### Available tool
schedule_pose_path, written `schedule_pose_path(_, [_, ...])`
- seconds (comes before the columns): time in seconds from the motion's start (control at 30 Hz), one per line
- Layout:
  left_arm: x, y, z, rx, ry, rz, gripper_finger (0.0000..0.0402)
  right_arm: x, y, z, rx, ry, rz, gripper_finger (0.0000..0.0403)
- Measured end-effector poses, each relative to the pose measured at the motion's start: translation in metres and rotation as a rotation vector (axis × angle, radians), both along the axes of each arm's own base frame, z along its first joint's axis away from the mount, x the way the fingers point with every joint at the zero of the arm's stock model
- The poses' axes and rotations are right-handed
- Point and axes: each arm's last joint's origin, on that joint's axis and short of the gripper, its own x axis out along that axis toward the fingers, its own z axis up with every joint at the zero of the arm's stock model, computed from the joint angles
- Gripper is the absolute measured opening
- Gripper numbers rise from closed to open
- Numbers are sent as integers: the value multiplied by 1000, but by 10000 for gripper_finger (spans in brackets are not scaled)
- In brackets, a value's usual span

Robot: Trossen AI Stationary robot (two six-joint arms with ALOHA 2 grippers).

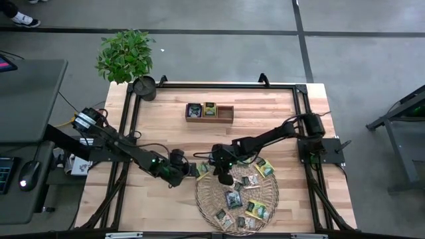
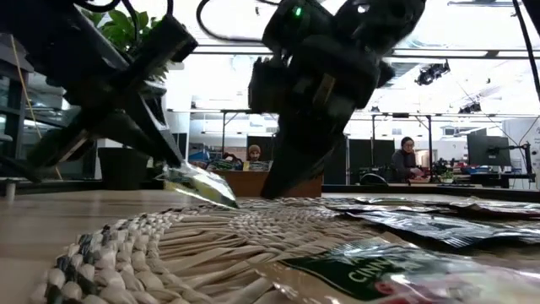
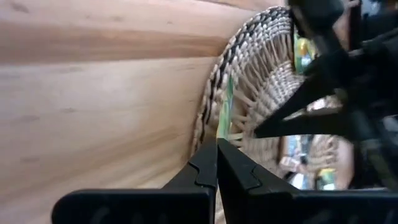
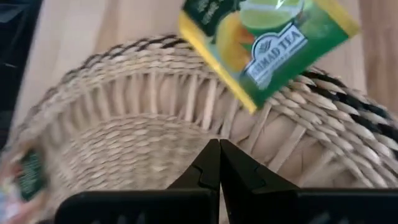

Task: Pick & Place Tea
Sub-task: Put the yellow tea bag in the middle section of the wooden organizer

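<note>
A round woven tray [image 1: 201, 199] lies near the table's near edge with several tea sachets [image 1: 257, 210] flat on it. My left gripper [image 1: 192, 171] is at the tray's left rim, shut on a green-and-yellow sachet [image 1: 202, 170]. That sachet shows edge-on in the left wrist view [image 3: 224, 118] and face-on in the right wrist view [image 4: 267, 43]. My right gripper [image 1: 224, 176] is shut and points down over the tray's far-left part [image 4: 143, 124], right beside the held sachet. A small wooden box [image 1: 226, 114] far back on the table holds more sachets. My left gripper pinches the sachet by one edge [image 3: 219, 138] between its two fingers, coming from the table's left and slanting down. The sachet [image 2: 198, 184] is tilted over the tray's left rim [image 2: 169, 245], its free end low. My right gripper: I cannot tell whether its shut fingertips [image 2: 277, 187] touch the tray.
A potted plant [image 1: 126, 56] stands at the table's far left corner. A dark frame [image 1: 219, 86] runs round the table top. Bare wood lies between the box and the tray. People sit in the room behind the table [image 2: 409, 160].
</note>
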Motion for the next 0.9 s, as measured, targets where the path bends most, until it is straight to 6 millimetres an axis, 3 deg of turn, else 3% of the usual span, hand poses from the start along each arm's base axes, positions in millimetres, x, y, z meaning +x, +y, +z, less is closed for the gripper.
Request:
schedule_pose_path(0.17, [-5, 2, 14, 87, 13, -139, 0, -11, -1, 33, -9, -21, 26, 0])
schedule_pose_path(0.37, [1, 11, 23, 153, 25, -308, 0, -15, -1, 72, -29, -203, 96, 0])
schedule_pose_path(0.63, [23, 26, 47, 253, -20, -462, 0, -13, -4, 72, -77, -237, 113, 28])
schedule_pose_path(0.9, [28, 31, 52, 253, -27, -517, 0, -9, -17, 75, -32, -259, 59, 110])
